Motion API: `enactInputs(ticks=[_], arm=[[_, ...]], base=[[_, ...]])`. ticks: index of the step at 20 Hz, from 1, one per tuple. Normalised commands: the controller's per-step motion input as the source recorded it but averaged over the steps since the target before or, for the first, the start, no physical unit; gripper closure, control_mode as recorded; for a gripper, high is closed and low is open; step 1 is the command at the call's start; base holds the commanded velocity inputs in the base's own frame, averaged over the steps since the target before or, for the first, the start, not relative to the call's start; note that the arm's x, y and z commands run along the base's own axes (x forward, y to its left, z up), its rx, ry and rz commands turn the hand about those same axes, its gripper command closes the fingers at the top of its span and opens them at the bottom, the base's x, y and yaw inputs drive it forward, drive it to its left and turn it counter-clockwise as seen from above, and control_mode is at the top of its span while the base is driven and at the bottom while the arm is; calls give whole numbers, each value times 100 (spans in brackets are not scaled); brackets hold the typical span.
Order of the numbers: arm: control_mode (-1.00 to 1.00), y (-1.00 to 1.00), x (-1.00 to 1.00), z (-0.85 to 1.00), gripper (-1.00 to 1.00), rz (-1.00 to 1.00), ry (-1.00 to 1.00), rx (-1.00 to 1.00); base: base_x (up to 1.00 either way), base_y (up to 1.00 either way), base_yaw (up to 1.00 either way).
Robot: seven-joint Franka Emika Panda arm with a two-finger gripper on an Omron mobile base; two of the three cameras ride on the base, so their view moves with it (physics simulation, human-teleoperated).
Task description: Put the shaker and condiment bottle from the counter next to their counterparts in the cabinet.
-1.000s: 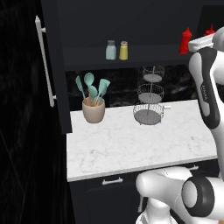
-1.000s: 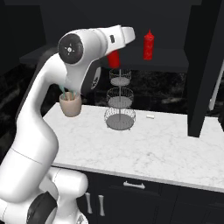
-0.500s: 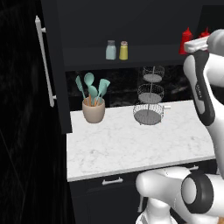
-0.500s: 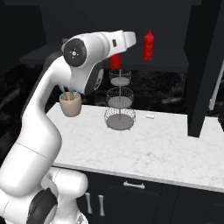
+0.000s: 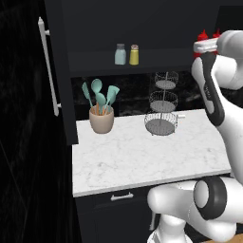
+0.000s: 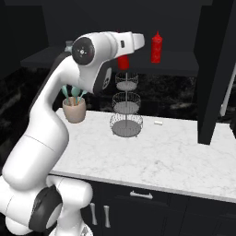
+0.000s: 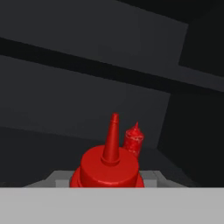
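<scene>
In the left base view the cabinet (image 5: 57, 71) door is seen swung open at 9 o'clock, its white bar handle (image 5: 47, 66) upright. On the shelf at 12 o'clock, the pale blue-green shaker (image 5: 120, 54) and the yellow-olive shaker (image 5: 134, 54) stand just beside each other. On the marble tabletop (image 5: 133, 156) a beige utensil pot (image 5: 101, 118) is set at 9 o'clock of a three-tier wire stand (image 5: 161, 107). At 2 o'clock the arm is raised to shelf height. In the hand view the condiment bottle (image 7: 109, 168) is seen close at 6 o'clock, apparently clamped in the fingers, though the tips are hidden; the second red bottle (image 7: 133, 140) stands just behind it at 1 o'clock.
</scene>
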Motion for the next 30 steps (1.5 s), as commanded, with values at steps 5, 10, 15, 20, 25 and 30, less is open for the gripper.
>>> enactInputs(ticks=[5,10,15,20,25,30], arm=[[-100,0,18,-1,100,-2,0,6],[-100,0,15,-13,100,-1,0,4],[-100,0,15,-24,100,0,0,3],[-100,0,20,-10,100,0,0,2],[-100,0,27,-1,100,0,0,3],[-100,0,35,0,100,0,0,3]], base=[[0,0,0],[0,0,0],[0,0,0],[0,0,0],[0,0,0],[0,0,0]])
